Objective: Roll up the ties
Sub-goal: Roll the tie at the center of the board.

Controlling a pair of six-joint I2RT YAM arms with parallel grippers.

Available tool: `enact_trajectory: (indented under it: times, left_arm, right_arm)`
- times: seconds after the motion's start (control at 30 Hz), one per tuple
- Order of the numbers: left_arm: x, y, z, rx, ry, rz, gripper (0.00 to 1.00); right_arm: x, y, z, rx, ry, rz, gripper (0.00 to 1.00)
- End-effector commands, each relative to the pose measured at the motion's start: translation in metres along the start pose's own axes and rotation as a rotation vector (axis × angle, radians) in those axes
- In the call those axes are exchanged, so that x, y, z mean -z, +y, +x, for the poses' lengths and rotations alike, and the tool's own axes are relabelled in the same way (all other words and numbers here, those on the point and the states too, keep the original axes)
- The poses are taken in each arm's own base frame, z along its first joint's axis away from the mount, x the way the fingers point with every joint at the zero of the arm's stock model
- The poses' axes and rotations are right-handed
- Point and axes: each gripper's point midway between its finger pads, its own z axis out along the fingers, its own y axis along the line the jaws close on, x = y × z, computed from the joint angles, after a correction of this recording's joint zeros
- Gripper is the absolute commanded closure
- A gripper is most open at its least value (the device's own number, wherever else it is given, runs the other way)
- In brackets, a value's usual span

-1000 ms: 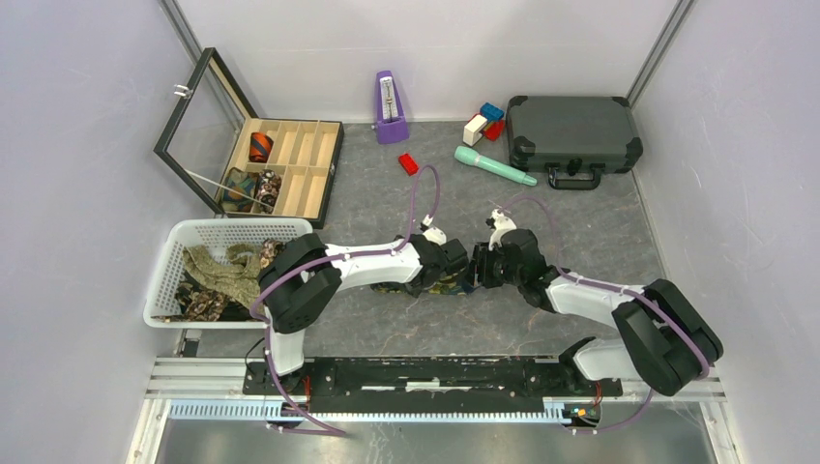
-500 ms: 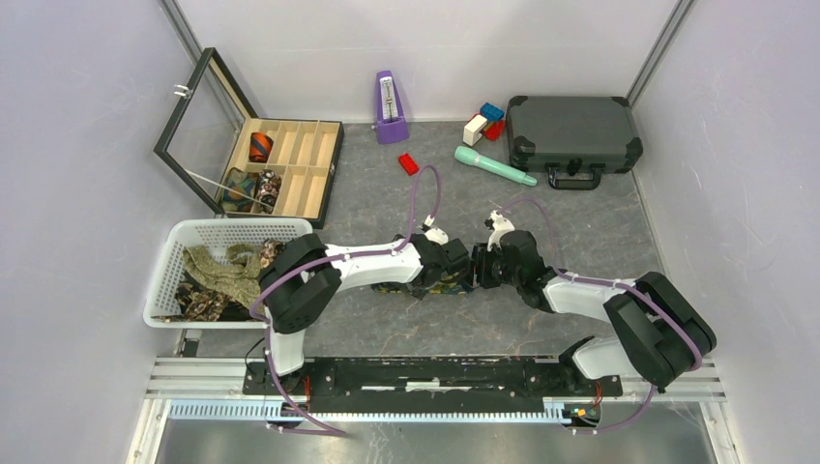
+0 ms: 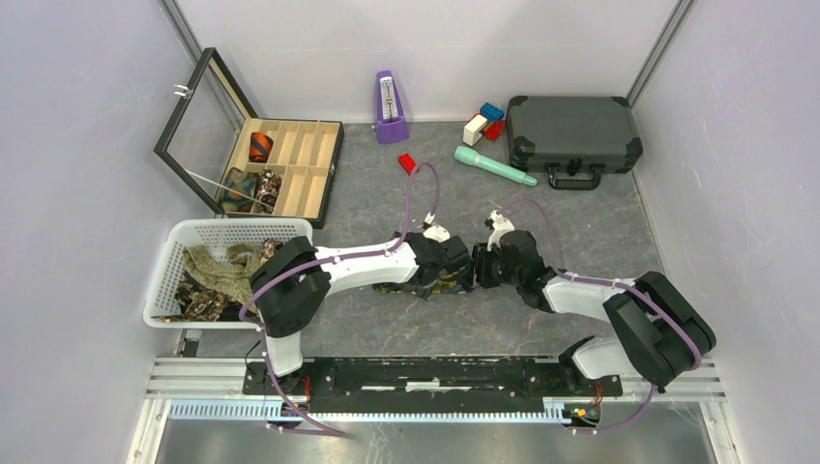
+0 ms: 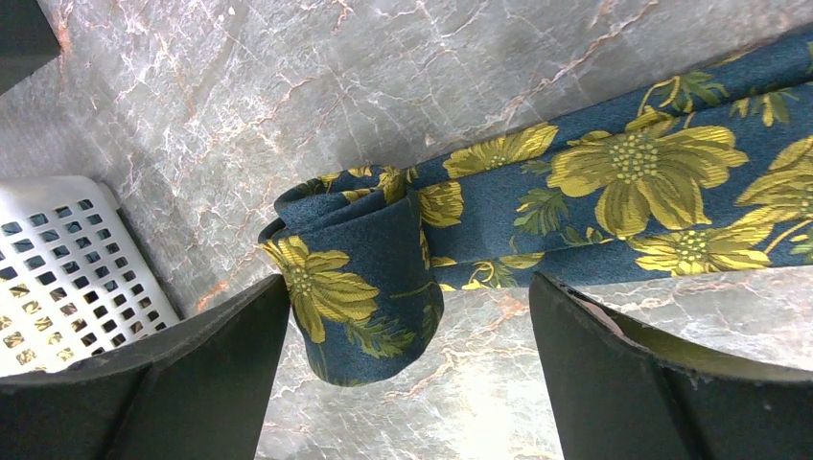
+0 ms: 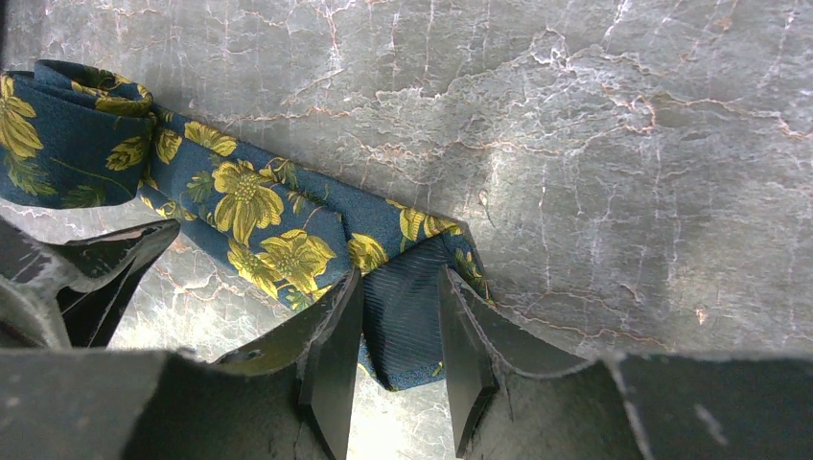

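A navy tie (image 4: 614,192) with yellow flowers lies on the grey marbled table between the two arms. Its doubled middle is folded into a loose coil (image 4: 360,278). My left gripper (image 4: 410,287) hangs over that coil, open wide, with the coil beside the left finger (image 4: 192,383) and a gap to the other. My right gripper (image 5: 401,287) is part open over the tie's wide end (image 5: 412,307), whose ribbed lining shows between the pads. From above, the tie (image 3: 396,287) peeks out under both gripper heads, the left gripper (image 3: 460,271) and the right gripper (image 3: 486,269).
A white basket (image 3: 184,232) at the left holds several loose ties. Behind it an open wooden box (image 3: 290,164) has rolled ties in its compartments. At the back stand a purple metronome (image 3: 390,108), a red block (image 3: 408,163), a teal tool (image 3: 493,165), small coloured blocks (image 3: 483,123) and a black case (image 3: 572,132).
The left gripper's jaws have spread wide apart. The right gripper has dipped slightly and stays part open over the tie.
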Motion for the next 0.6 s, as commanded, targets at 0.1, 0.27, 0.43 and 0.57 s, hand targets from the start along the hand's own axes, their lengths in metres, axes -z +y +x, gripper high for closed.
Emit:
enact_trajectory:
  times: [0.1,0.27,0.43,0.57]
  left_arm:
    - [0.025,0.003,-0.021,0.055,-0.062,0.04,0.0]
    - [0.03,0.008,-0.025,0.063,-0.076,0.031,0.0]
    - [0.033,0.01,-0.026,0.077,-0.085,0.037,0.03]
    - [0.038,0.01,-0.027,0.093,-0.092,0.055,0.07]
  right_arm:
    - [-0.001,0.0,-0.004,0.008,-0.002,0.015,0.59]
    - [0.0,0.003,-0.011,0.016,-0.012,0.014,0.59]
    - [0.003,0.006,-0.021,0.027,-0.028,0.015,0.58]
    - [0.006,0.011,-0.031,0.039,-0.045,0.01,0.57]
